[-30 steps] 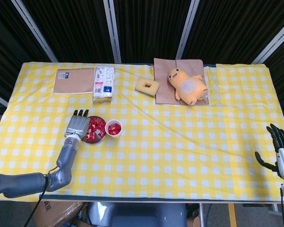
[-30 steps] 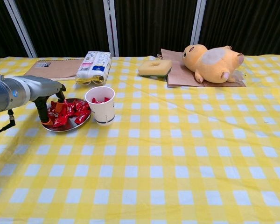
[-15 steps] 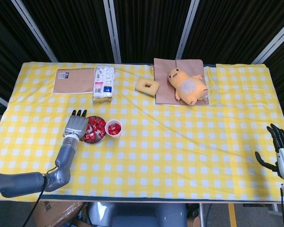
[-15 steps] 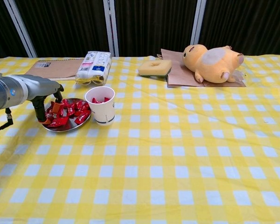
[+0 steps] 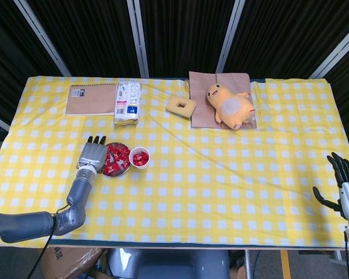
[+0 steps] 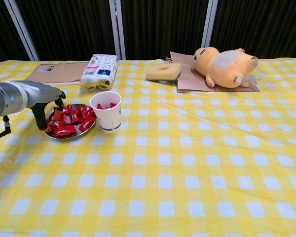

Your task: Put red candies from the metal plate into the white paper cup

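Red candies (image 6: 68, 121): were seen heaped on the metal plate; a few more lay inside the white paper cup.
Metal plate (image 5: 123, 171): was set on the bench near its left front, touching or just beside the cup.
White paper cup (image 6: 107, 111): stood upright just right of the plate, with red wrappers visible inside.
Left hand (image 5: 91, 154): was held over the plate's left edge, palm down, its fingers (image 6: 41, 121) pointed down to the plate's rim; whether a candy was pinched could not be told.
Right hand (image 5: 344, 185): was seen at the far right edge of the head view, off the bench, fingers spread apart and nothing held.
Bench (image 6: 187, 173): was covered with a yellow and white checked cloth.
Notebook (image 5: 91, 99): lay flat at the back left.
White packet (image 5: 127, 102): lay just right of the notebook.
Yellow sponge ring (image 5: 180, 106): lay at the back centre.
Plush toy (image 5: 228, 105): lay on a brown paper bag (image 5: 201, 97) at the back, right of the sponge ring.
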### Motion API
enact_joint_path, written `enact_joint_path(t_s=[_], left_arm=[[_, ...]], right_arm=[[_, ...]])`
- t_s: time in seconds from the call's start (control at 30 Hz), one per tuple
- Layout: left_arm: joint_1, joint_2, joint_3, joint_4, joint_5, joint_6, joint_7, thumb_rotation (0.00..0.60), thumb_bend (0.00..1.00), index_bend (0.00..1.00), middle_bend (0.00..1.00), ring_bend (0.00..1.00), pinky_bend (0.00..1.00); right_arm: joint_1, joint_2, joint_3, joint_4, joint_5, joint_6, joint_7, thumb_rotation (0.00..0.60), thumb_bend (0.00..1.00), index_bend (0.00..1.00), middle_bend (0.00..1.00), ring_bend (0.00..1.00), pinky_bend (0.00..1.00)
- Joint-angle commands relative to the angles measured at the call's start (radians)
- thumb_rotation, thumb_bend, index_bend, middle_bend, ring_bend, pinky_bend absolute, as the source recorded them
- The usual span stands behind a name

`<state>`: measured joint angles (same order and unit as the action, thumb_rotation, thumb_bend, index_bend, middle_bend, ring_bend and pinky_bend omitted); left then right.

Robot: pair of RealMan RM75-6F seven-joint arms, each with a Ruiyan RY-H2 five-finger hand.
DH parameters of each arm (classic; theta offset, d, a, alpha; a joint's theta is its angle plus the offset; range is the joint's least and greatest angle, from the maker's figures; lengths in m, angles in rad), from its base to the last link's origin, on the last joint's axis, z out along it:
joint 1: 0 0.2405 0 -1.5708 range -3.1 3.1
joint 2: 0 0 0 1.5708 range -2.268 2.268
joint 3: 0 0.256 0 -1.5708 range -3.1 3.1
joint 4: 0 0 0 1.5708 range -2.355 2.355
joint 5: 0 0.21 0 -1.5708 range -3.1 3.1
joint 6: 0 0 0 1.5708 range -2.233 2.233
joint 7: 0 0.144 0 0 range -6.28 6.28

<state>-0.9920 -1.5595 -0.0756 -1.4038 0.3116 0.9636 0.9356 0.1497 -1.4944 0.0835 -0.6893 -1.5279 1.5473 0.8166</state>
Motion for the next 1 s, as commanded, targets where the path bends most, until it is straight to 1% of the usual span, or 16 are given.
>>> enact_joint_path(t_s=[0.03,0.27,0.5,0.53,0.8,1.0], left_arm=[[-0.001,-0.003,0.003,0.003,0.0,0.001,0.003,0.6,0.37,0.52,0.0,0.0,0.02],[0.0,-0.003,0.0,-0.002,0.007,0.012,-0.003,0.6,0.42,0.55,0.0,0.0,0.02],[0.009,0.011,-0.009,-0.025,0.043,0.026,-0.032,0.6,0.42,0.55,0.0,0.0,0.02],[0.011,0.021,-0.023,-0.041,0.054,0.035,-0.05,0.6,0.42,0.55,0.0,0.0,0.02],[0.018,0.076,-0.057,-0.109,0.099,0.057,-0.096,0.6,0.42,0.55,0.0,0.0,0.02],[0.01,0.125,-0.117,-0.171,0.122,0.078,-0.141,0.6,0.42,0.55,0.0,0.0,0.02]], right_arm=[[0.0,0.0,0.001,0.0,0.0,0.0,0.001,0.6,0.41,0.0,0.0,0.0,0.0],[-0.001,-0.001,0.001,0.003,-0.001,0.006,0.003,0.6,0.41,0.0,0.0,0.0,0.0],[-0.002,-0.002,0.001,0.005,-0.002,0.01,0.003,0.6,0.41,0.0,0.0,0.0,0.0],[-0.002,-0.002,0.001,0.005,-0.002,0.012,0.004,0.6,0.41,0.0,0.0,0.0,0.0],[-0.001,-0.003,0.002,0.008,-0.001,0.009,0.006,0.6,0.41,0.0,0.0,0.0,0.0],[0.0,-0.005,0.002,0.01,-0.001,0.009,0.005,0.6,0.41,0.0,0.0,0.0,0.0]])
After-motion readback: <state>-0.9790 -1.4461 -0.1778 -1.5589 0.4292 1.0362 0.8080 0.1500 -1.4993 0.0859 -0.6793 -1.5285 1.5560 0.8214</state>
